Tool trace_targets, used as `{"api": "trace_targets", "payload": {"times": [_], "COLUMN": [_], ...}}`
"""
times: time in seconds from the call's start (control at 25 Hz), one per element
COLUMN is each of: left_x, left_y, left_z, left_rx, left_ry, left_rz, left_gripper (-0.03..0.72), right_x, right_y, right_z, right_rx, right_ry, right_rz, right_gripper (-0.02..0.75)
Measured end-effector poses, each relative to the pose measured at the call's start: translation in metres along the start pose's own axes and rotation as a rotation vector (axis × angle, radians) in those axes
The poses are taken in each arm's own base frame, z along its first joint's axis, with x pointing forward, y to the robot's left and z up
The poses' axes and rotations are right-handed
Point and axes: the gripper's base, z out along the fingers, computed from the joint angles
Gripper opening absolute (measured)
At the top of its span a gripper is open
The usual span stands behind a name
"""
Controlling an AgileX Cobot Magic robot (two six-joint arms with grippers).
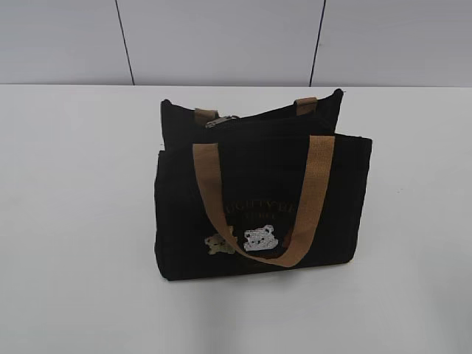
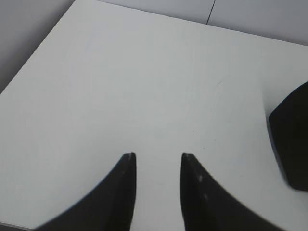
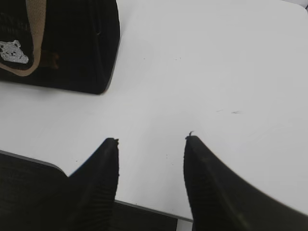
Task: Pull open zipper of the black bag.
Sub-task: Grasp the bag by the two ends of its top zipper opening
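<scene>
The black bag (image 1: 262, 199) stands upright in the middle of the white table, with tan handles and embroidered bears on its front. Along its top edge runs the zipper, and its small silver pull tab (image 1: 223, 120) lies near the left end beside a tan strap end. Neither arm shows in the exterior view. My left gripper (image 2: 158, 155) hangs open over bare table, a corner of the bag (image 2: 291, 139) at the far right of its view. Over the table's front edge my right gripper (image 3: 151, 139) is open and empty, the bag (image 3: 72, 48) far off at upper left.
The white table (image 1: 74, 221) stretches wide on both sides of the bag. A grey panelled wall (image 1: 221, 37) stands behind it. The table's front edge (image 3: 144, 208) runs under my right gripper's fingers.
</scene>
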Motion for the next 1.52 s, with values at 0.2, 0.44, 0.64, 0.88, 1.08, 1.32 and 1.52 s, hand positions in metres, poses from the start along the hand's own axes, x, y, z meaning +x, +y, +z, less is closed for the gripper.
{"api": "trace_targets", "payload": {"times": [0.2, 0.44, 0.64, 0.88, 1.08, 1.32, 1.52], "left_x": [0.0000, -0.0007, -0.0009, -0.0009, -0.0009, -0.0009, -0.0018], "left_y": [0.0000, 0.0026, 0.0030, 0.0031, 0.0031, 0.0031, 0.0020], "left_z": [0.0000, 0.0000, -0.0001, -0.0001, -0.0001, -0.0001, 0.0019], "left_rx": [0.000, -0.029, -0.033, -0.034, -0.034, -0.034, -0.029], "left_ry": [0.000, -0.008, -0.009, -0.009, -0.009, -0.009, 0.006], "left_rz": [0.000, 0.016, 0.019, 0.019, 0.019, 0.019, 0.084], "left_gripper": [0.237, 0.237, 0.237, 0.237, 0.237, 0.238, 0.260], "right_x": [0.0000, 0.0000, 0.0000, 0.0000, 0.0000, 0.0000, 0.0000], "right_y": [0.0000, 0.0000, 0.0000, 0.0000, 0.0000, 0.0000, 0.0000], "right_z": [0.0000, 0.0000, 0.0000, 0.0000, 0.0000, 0.0000, 0.0000], "right_rx": [0.000, 0.000, 0.000, 0.000, 0.000, 0.000, 0.000], "right_ry": [0.000, 0.000, 0.000, 0.000, 0.000, 0.000, 0.000], "right_rz": [0.000, 0.000, 0.000, 0.000, 0.000, 0.000, 0.000], "right_gripper": [0.343, 0.343, 0.343, 0.343, 0.343, 0.343, 0.343]}}
